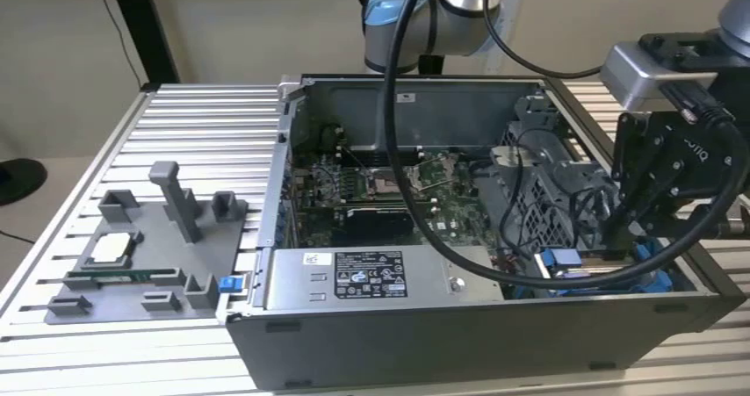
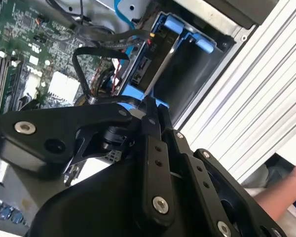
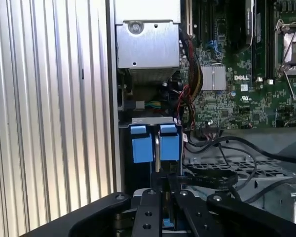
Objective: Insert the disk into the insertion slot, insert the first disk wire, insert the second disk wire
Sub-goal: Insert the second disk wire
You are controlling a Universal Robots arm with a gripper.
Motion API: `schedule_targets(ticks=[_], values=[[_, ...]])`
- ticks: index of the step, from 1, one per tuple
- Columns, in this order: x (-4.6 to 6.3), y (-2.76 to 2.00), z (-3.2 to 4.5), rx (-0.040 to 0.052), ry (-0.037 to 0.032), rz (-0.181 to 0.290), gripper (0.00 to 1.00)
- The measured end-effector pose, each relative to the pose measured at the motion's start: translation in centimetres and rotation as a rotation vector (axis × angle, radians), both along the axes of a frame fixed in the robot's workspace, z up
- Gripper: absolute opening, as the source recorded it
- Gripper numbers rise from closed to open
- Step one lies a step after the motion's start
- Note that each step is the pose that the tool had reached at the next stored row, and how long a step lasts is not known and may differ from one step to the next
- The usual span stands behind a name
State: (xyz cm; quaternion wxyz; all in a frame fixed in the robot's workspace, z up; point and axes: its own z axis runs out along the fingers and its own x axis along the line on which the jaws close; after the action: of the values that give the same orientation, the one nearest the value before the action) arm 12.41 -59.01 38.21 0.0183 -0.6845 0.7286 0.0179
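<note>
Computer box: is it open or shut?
Open. In the exterior view the box has no cover on top, so you can look straight in at the green board inside.

Even, diffuse indoor lighting; soft shadows, moderate sharpness.
Exterior view: the computer case interior is dim; its rear wall at 12 o'clock catches light. Second wrist view: the ribbed table glares pale at 3 o'clock; the gripper is fairly sharp.
</note>
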Motion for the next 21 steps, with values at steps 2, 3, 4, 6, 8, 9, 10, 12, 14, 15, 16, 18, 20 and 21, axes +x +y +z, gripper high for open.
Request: schedule_targets(ticks=[2,3,4,6,8,9,10,12,14,15,16,18,20,21], values=[[0.00,0.00,-0.05,0.0021,-0.0203,0.000,0.00],[0.00,0.00,-0.09,0.0031,-0.0278,0.000,0.00],[0.00,0.01,-0.14,0.0038,-0.0344,-0.001,0.00],[0.01,0.01,-0.29,0.0049,-0.0417,-0.003,0.00],[0.01,0.01,-0.47,0.0058,-0.0460,-0.007,0.00],[0.00,0.01,-0.56,0.0058,-0.0479,-0.011,0.00],[0.00,0.02,-0.63,0.0057,-0.0497,-0.016,0.00],[0.00,0.04,-0.76,0.0056,-0.0531,-0.026,0.00],[0.01,0.05,-0.86,0.0056,-0.0541,-0.031,0.00],[0.00,0.06,-0.90,0.0056,-0.0542,-0.032,0.00],[0.00,0.07,-0.94,0.0056,-0.0543,-0.033,0.00],[0.00,0.07,-0.95,0.0054,-0.0543,-0.033,0.00],[0.00,0.07,-0.96,0.0055,-0.0543,-0.033,0.00],[0.00,0.07,-0.97,0.0055,-0.0543,-0.033,0.00]])
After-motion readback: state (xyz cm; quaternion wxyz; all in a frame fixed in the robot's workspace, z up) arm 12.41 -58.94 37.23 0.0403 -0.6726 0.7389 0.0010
